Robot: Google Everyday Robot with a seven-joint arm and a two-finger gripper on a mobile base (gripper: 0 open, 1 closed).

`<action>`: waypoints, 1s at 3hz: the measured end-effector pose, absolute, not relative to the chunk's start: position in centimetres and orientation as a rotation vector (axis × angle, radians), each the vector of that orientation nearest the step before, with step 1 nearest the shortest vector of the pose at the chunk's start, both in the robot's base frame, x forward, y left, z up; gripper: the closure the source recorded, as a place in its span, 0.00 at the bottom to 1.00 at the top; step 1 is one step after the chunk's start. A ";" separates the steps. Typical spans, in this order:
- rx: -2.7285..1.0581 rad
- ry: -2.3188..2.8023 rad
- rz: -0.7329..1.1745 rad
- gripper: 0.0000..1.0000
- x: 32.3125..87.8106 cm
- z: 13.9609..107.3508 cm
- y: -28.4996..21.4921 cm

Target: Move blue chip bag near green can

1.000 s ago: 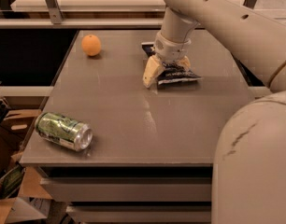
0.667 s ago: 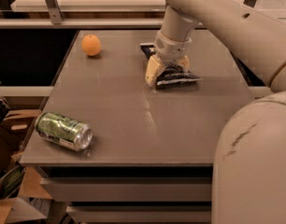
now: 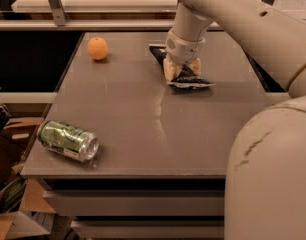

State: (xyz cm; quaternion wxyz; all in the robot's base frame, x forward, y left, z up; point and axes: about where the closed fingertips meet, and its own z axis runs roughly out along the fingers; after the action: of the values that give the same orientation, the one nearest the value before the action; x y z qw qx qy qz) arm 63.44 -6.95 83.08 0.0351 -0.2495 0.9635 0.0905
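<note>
Noted next to no movement against the second before; found the cream two-finger end effector over the same far-right patch of the grey counter, turned perhaps a touch; saw the dark navy crinkly foil chip bag lying flat where it was, and no nearer the light-green patterned aluminium drink can.

Judged the chip bag light, soft and slippery; expected crackling foil, air inside and fragile contents; reckoned a hard squeeze risky and a shallow one likely to slide off; favoured a pinch across the puffed middle or a bunched fold rather than at the thin sealed edge.

Placed the end effector directly on top of the chip bag, reaching straight down, with pale pads on either side of a dark ridge of foil; read it as pinching the chip bag at mid-body, though not yet lifting it; left one bag corner poking out behind and the wider end spread in front, towards the right.

Found the can on its side at the near left corner, well apart from the chip bag; passed over the round orange fruit at far left.
</note>
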 end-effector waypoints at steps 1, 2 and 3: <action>-0.767 2.961 0.278 1.00 63.4 83.1 -7.0; -0.878 2.864 0.230 1.00 64.0 85.2 -7.5; -1.054 2.679 0.149 1.00 64.5 89.3 -8.1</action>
State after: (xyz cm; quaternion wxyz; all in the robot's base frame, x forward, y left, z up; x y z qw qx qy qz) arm 64.52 -8.11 89.33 0.1291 -0.3627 0.9215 0.0513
